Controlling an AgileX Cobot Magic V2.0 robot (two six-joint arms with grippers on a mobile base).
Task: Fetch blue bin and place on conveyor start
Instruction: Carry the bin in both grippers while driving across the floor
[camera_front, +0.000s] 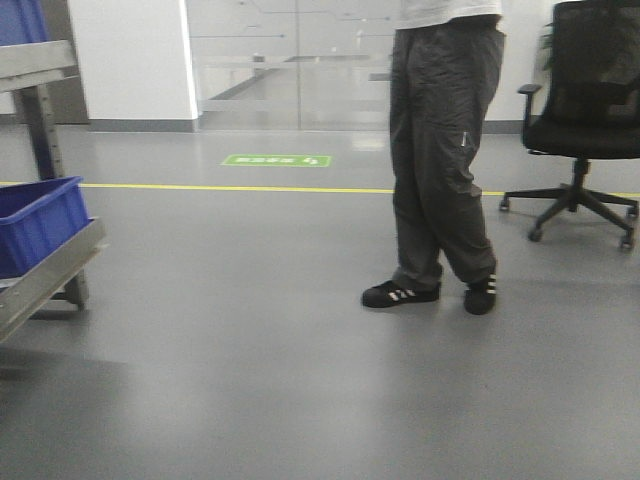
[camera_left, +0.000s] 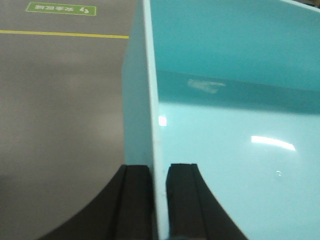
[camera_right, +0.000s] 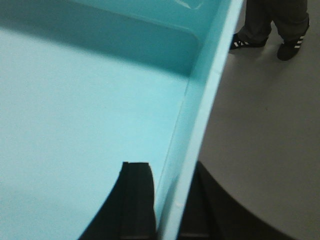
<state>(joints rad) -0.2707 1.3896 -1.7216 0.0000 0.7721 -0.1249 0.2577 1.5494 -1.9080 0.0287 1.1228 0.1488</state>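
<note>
No writing can be read anywhere. A green floor sign (camera_front: 277, 160) with white marks lies far off, just beyond the yellow line (camera_front: 250, 188), but its characters are too blurred to make out. A faint pale mark on the inner wall of the blue bin (camera_left: 225, 50) is equally illegible.

Both left gripper (camera_left: 159, 172) and right gripper (camera_right: 169, 172) fingers (camera_left: 135, 200) clamp blue bin (camera_left: 225, 125).

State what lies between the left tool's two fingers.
The blue bin's side wall, gripped by the left tool; the left wrist view shows it.
</note>
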